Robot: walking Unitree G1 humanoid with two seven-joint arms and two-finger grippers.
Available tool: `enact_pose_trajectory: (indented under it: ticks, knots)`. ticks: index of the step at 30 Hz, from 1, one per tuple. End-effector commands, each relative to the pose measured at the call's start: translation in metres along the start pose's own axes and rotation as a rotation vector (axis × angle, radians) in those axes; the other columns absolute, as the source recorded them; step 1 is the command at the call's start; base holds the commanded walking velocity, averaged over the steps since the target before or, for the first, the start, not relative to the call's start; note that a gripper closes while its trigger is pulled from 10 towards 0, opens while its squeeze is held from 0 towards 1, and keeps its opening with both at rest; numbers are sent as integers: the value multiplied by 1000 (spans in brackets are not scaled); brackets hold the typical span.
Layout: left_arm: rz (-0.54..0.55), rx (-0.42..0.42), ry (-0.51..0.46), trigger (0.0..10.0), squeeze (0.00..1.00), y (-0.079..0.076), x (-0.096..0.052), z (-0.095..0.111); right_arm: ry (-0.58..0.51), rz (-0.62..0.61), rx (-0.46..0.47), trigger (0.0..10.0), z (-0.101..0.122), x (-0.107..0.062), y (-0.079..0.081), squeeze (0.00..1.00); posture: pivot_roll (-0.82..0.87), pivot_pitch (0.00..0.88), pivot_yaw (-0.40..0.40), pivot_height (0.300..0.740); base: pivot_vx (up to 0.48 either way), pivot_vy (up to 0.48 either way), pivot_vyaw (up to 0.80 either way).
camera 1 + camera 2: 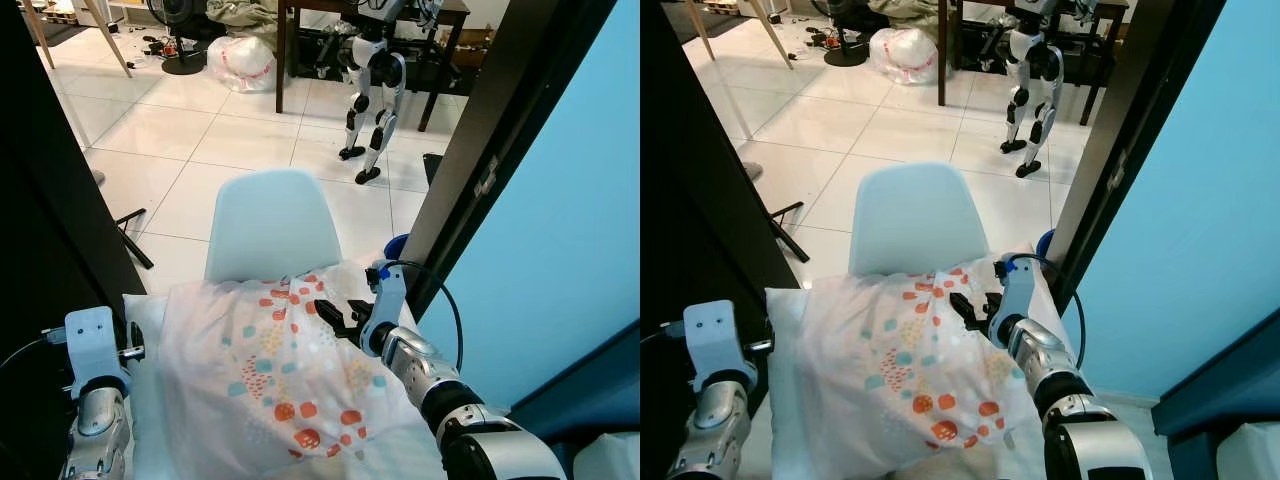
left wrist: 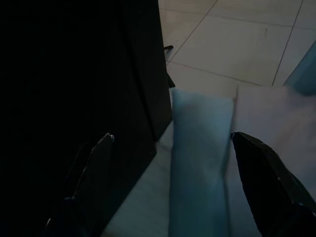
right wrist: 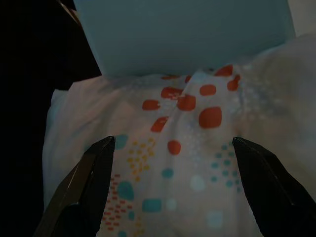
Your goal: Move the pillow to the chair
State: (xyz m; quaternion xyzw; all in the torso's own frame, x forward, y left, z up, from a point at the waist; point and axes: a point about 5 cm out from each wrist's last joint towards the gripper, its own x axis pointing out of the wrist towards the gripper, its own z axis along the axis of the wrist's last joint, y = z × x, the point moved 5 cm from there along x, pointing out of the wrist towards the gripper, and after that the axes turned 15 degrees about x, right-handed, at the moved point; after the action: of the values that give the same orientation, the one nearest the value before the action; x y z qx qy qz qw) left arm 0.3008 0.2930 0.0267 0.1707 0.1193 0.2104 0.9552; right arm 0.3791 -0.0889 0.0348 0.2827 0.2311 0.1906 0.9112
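Pillow (image 1: 290, 380) against chair (image 1: 268, 225) back, right hand (image 1: 338, 320) spread above

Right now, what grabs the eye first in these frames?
The pillow, white with orange and teal spots, lies on the pale blue chair just in front of the robot. The right hand hovers open over its top edge near the chair back, while the left hand sits open by the pillow's plain white edge beside a dark panel. Farther off, a small white humanoid robot stands on the tiled floor.
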Motion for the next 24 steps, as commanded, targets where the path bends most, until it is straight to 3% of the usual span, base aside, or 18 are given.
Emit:
enact_pose_trajectory:
  ticks: [1,8,16,24]
  knots:
    - [9,23,31,10000,0,4,-4,-12,3,-18,-3,10000,-2,-1,-4,0,23,96,-90,740,-386,0,0]
    - [-30,23,20,10000,0,-13,-7,-8,21,-68,-25,10000,-7,-4,-13,0,25,85,-90,740,-199,0,0]
    - [-123,9,63,10000,0,-46,-13,-17,96,-217,-67,10000,-34,-18,-43,0,17,83,-75,740,-345,0,0]
    - [-165,0,91,10000,0,-61,-17,-22,148,-275,-76,10000,-53,-28,-56,0,10,82,-65,740,-339,0,0]
